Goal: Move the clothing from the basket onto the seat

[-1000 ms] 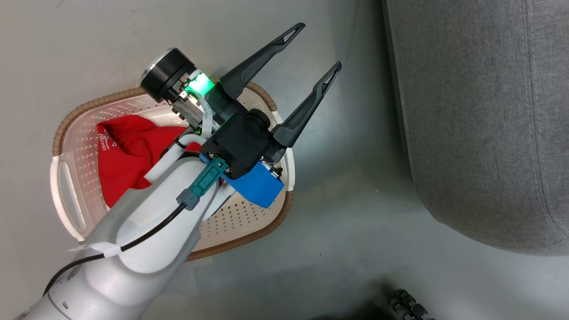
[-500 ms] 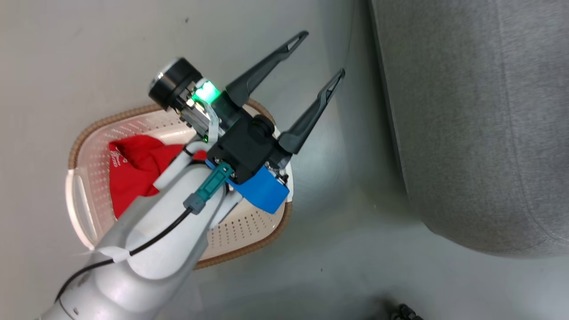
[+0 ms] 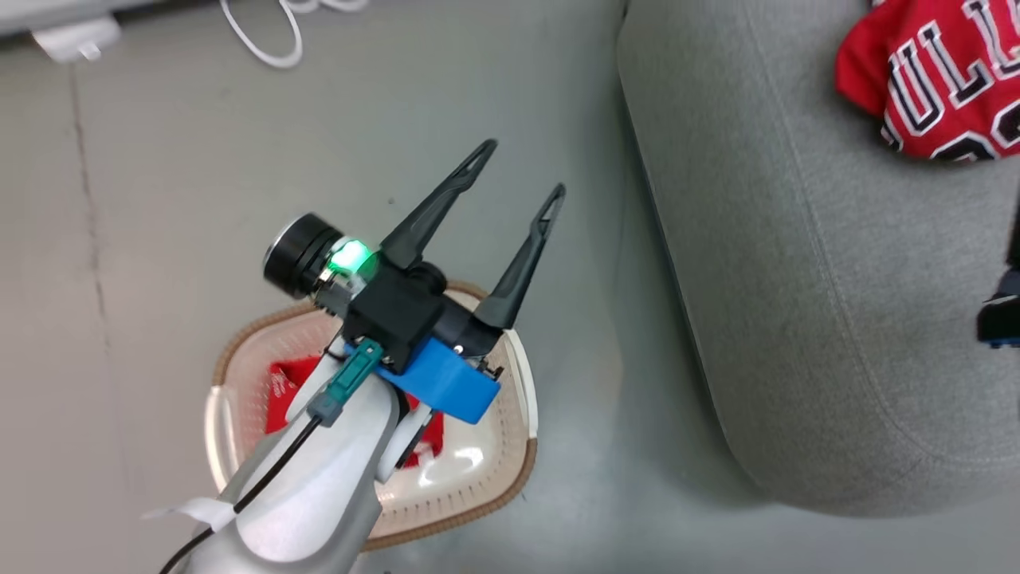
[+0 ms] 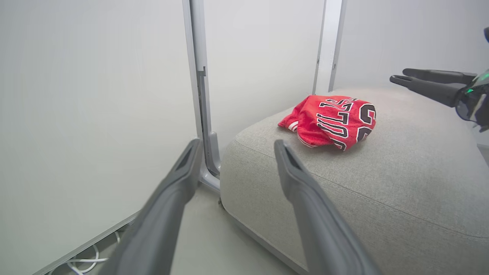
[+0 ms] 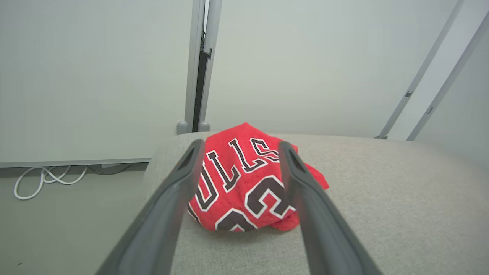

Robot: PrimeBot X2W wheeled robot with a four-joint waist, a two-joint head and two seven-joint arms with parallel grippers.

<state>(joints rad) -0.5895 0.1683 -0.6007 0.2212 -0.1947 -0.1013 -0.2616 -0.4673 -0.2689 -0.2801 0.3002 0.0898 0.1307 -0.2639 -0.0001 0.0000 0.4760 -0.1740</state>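
Head cam has swung up + twd the sofa (image 3: 797, 279) since 1 s ago, so the whole frame shifted, not the objs. Newly in frame: red BULLS jersey (image 3: 932, 88) lying on sofa at top right, white cable (image 3: 263, 36) on floor at top left, dark/blue bit of right arm (image 3: 1000, 319) at right edge. The basket (image 3: 522, 383) now sits low in frame and looks smaller. Also the left gripper (image 3: 522, 166) is lower in frame, fingers angled steeper. Tips look slightly closer tog; can't tell if real or just scale. Forearm hides more of the red shorts (image 3: 280, 391): small patches vs big area before.
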